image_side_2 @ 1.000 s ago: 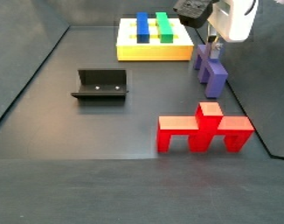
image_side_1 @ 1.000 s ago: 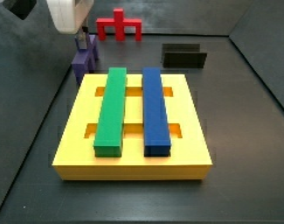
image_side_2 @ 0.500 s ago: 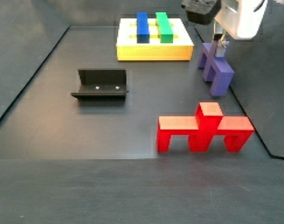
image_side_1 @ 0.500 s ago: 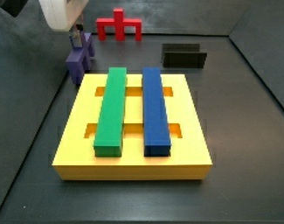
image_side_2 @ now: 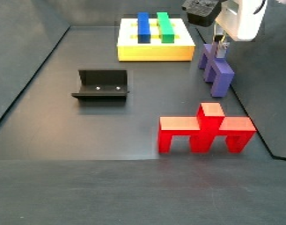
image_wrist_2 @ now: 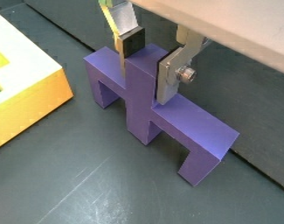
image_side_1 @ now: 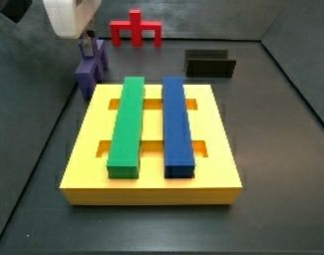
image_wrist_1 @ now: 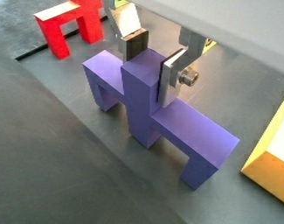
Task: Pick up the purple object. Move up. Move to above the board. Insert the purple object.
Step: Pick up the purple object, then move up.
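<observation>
The purple object (image_wrist_1: pixel 144 101) stands on the dark floor with its stem upright, and shows in both wrist views (image_wrist_2: pixel 138 92). My gripper (image_wrist_1: pixel 154 66) straddles the stem from above, with a silver finger on each side and the pads pressed against it (image_wrist_2: pixel 148 66). In a side view the purple object (image_side_1: pixel 90 68) stands just past the far left corner of the board (image_side_1: pixel 85 159), under the gripper (image_side_1: pixel 89 42). The yellow board carries a green bar (image_side_1: pixel 129 120) and a blue bar (image_side_1: pixel 177 120). It also shows in another side view (image_side_2: pixel 157 53), beside the purple object (image_side_2: pixel 218 75).
A red piece (image_side_1: pixel 135 28) of similar shape stands beyond the purple object, also seen in a wrist view (image_wrist_1: pixel 68 26) and a side view (image_side_2: pixel 206 132). The dark fixture (image_side_1: pixel 211 65) stands on the floor past the board's far edge. Grey walls enclose the floor.
Between one second and half a second ago the gripper and the purple object shifted slightly sideways. Since then nothing has visibly moved.
</observation>
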